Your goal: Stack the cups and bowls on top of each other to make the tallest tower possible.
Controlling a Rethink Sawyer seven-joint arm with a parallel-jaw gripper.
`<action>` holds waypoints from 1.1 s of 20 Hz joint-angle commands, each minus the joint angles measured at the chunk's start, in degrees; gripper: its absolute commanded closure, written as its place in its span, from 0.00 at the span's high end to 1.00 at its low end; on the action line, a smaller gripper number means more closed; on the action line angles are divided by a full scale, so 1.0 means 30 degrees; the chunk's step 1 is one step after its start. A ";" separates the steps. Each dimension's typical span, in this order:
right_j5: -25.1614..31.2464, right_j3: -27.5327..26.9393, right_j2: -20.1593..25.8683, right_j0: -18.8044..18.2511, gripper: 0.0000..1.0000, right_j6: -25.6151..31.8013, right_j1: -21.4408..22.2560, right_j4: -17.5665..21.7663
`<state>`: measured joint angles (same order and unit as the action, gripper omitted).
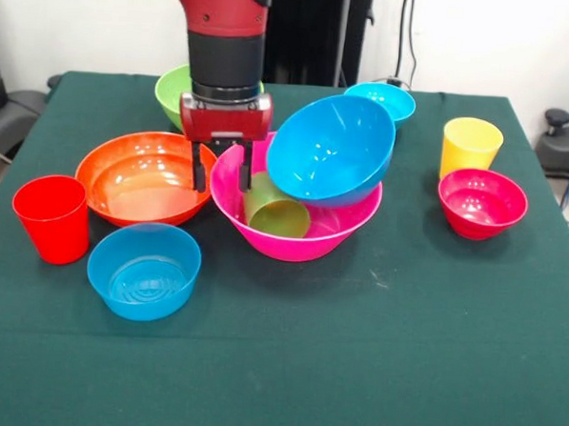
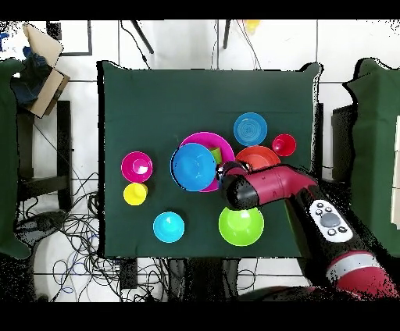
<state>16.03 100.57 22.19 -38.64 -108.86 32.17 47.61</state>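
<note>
The pink bowl (image 1: pixel 293 240) (image 2: pixel 205 140) holds the large blue bowl (image 1: pixel 331 149) (image 2: pixel 191 166), which sits tilted on its right side. The green cup (image 1: pixel 275 214) (image 2: pixel 216 154) lies on its side in the bowl's left part. My gripper (image 1: pixel 221 176) is open and empty, hanging at the pink bowl's left rim. One finger is over the orange bowl's (image 1: pixel 138 179) (image 2: pixel 258 156) edge and the other is just left of the green cup. The arm hides the gripper in the overhead view.
Red cup (image 1: pixel 52 217) (image 2: pixel 283 144) and small blue bowl (image 1: pixel 143 270) (image 2: pixel 250 128) stand front left. Lime green bowl (image 1: pixel 172 91) (image 2: pixel 241 226) sits behind the arm, cyan bowl (image 1: pixel 381 99) (image 2: pixel 169 226) far back. Yellow cup (image 1: pixel 470 144) (image 2: pixel 135 193) and magenta-red bowl (image 1: pixel 482 202) (image 2: pixel 137 166) stand right.
</note>
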 commanded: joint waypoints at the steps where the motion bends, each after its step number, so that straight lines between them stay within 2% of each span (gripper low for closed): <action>1: -0.1507 -0.2163 -0.1047 0.1473 1.00 -0.0715 -0.1094 0.1914; 11: -0.1790 -0.1835 -0.1998 0.2467 1.00 -0.1111 -0.0720 0.1243; 22: -0.1968 -0.1822 -0.2138 0.2569 1.00 -0.0819 -0.0760 0.0780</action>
<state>12.26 99.10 15.17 -32.55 -108.86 31.55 48.49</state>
